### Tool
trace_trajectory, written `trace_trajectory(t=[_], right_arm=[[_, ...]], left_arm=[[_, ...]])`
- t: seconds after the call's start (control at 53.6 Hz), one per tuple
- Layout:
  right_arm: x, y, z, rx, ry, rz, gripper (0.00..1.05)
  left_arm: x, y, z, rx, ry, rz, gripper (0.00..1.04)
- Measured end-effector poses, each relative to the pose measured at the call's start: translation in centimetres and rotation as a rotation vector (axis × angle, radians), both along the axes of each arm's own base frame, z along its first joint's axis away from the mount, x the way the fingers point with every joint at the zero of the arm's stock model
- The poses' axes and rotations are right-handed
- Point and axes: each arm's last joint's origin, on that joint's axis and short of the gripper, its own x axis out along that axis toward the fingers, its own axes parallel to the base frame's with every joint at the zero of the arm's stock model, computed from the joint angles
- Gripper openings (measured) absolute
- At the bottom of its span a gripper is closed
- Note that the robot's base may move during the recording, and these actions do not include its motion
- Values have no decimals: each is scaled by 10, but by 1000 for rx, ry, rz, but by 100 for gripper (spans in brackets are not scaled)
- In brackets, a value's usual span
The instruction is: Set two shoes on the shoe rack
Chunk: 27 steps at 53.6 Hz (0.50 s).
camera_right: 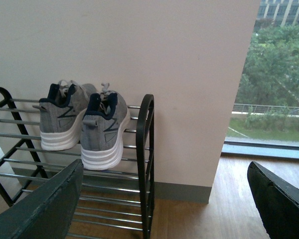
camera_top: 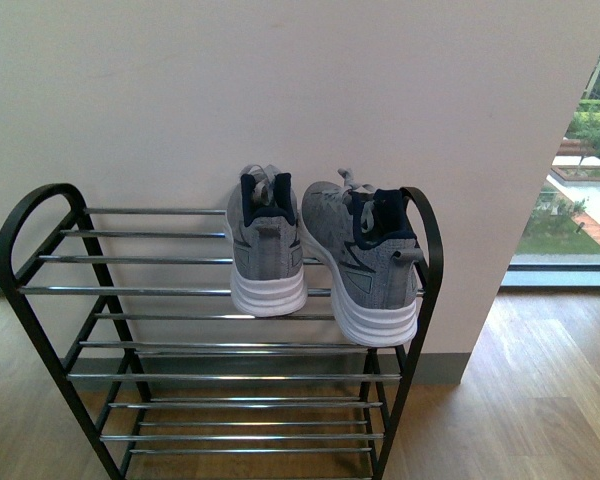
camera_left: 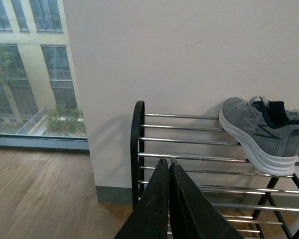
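Grey knit is showing on both sneakers, which are sitting side by side on the top tier of the shoe rack (camera_top: 38, 205). Their heels are facing the front camera and their toes are pointing at the wall (camera_top: 280, 90) behind the rack. The inner sneaker (camera_top: 267, 250) is resting near the middle of the rack's top rods. The outer sneaker (camera_top: 365, 265) is sitting just beside it, close against the rack's right arched rail, with its white heel hanging past that tier's front rod. Whether the two are touching is not clear.

The left gripper (camera_left: 168, 162) is hovering in front of the rack's left end, its black fingers (camera_left: 149, 209) pressing together with nothing between them. The right gripper (camera_right: 164, 169) is hanging off the rack's right end, its jaws spreading wide and gripping nothing.

A wood floor (camera_top: 540, 380) is running under the rack, and a window (camera_top: 580, 180) is showing greenery to the right of it.
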Motion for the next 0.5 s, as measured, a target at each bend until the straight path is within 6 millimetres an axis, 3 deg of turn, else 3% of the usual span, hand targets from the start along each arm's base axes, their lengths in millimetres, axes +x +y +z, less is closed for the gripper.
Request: trace_trajectory(t=[0.131, 0.411, 0.504], right_arm=[[0, 0, 0, 0, 0, 0, 95], [0, 0, 0, 0, 0, 3, 95], [0, 0, 0, 0, 0, 1, 95]], left_arm=[[0, 0, 0, 0, 0, 0, 1], [0, 0, 0, 0, 0, 2, 44], [0, 0, 0, 0, 0, 2, 62]])
